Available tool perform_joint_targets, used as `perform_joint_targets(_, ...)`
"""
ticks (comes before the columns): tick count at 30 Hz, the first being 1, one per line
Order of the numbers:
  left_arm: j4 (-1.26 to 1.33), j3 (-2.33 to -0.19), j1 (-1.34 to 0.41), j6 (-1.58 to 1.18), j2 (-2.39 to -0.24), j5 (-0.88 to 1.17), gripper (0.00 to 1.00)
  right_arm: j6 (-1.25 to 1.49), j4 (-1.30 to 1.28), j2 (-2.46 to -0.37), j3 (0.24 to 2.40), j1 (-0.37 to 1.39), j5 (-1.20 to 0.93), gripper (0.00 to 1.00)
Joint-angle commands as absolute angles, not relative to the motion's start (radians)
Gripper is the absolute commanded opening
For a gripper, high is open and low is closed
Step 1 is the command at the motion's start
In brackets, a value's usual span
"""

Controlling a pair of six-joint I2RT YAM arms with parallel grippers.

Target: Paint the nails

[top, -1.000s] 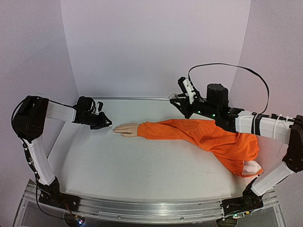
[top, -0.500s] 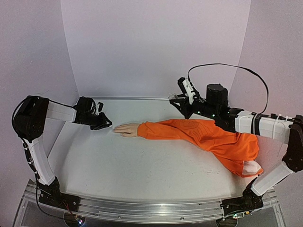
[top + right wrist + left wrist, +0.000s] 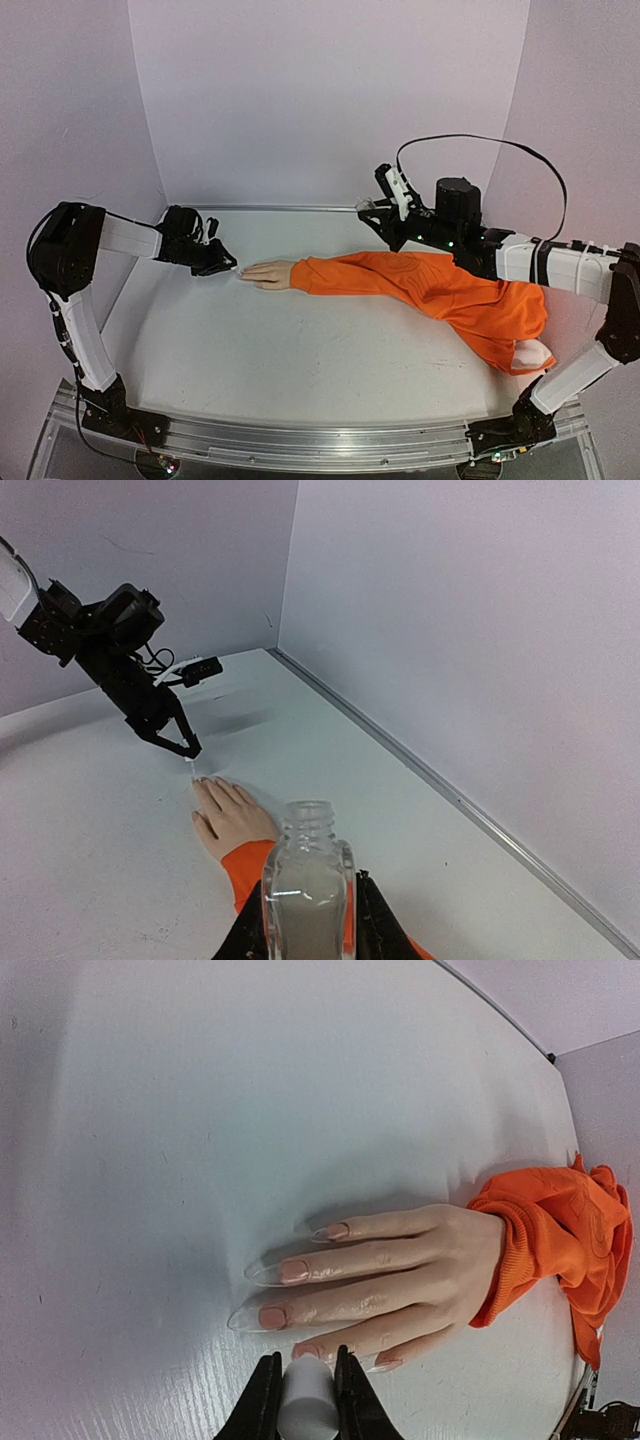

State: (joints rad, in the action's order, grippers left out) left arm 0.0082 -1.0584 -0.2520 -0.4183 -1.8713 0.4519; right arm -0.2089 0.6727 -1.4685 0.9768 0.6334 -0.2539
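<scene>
The pale mannequin hand (image 3: 268, 273) lies flat on the white table, sticking out of an orange sleeve (image 3: 420, 280). Its nails (image 3: 272, 1317) show long and pinkish in the left wrist view, fingers pointing left. My left gripper (image 3: 228, 267) hangs just off the fingertips, shut on a small white cylindrical brush cap (image 3: 305, 1405), right over the nail (image 3: 308, 1350) of the nearest finger. My right gripper (image 3: 307, 905) is raised behind the sleeve, shut on an open clear bottle (image 3: 308, 890) of greyish polish held upright. The brush tip is hidden under the cap.
White walls stand close on the left, back and right. A metal strip (image 3: 450, 795) runs along the table's back edge. The sleeve bunches into a heap (image 3: 515, 335) at the right, under the right arm. A black cable (image 3: 480, 140) loops above the right wrist.
</scene>
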Motion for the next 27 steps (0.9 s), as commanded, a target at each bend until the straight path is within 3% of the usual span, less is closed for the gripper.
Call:
perform_joint_targets(1, 0.027, -1.081, -0.246, -0.41, -1.876, 0.462, 0.0, -0.195, 0.738, -1.463, 1.008, 0.629, -0.273, 0.0)
perform_joint_targets(27, -0.019, -1.076, -0.246, -0.397, -1.876, 0.419, 0.0, -0.19, 0.738, -1.464, 1.008, 0.629, -0.277, 0.0)
